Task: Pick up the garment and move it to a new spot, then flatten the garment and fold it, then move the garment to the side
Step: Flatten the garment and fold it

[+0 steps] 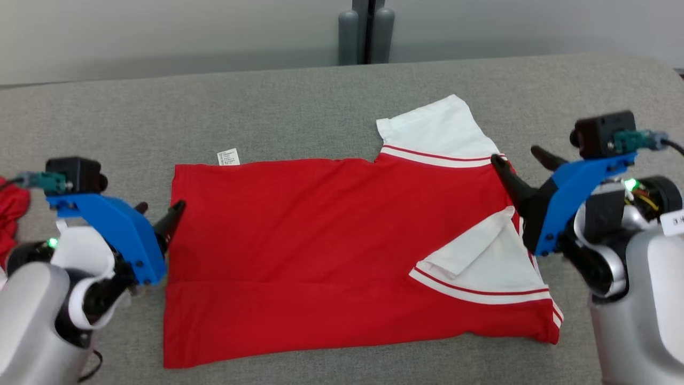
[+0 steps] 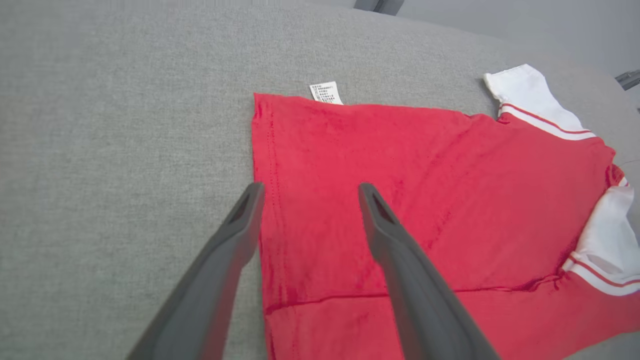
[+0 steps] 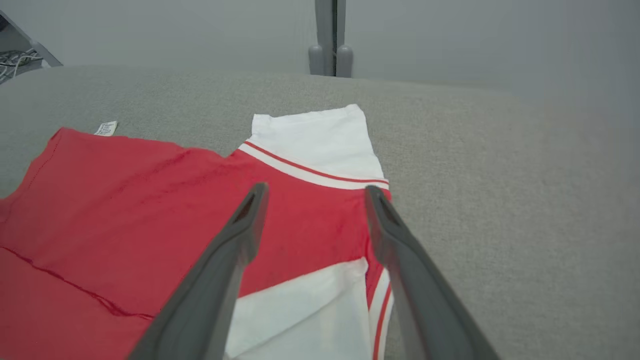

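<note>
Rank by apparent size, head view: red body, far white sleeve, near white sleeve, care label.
1. red body
2. far white sleeve and near white sleeve, too alike to rank
3. care label

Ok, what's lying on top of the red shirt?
A white sleeve with red stripes lies folded onto the shirt at its right end. The fabric beneath that sleeve is covered.

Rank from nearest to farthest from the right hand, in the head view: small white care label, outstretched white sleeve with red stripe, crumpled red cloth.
1. Outstretched white sleeve with red stripe, beside the right hand.
2. Small white care label, at the red shirt's far left corner.
3. Crumpled red cloth, at the view's left edge.
</note>
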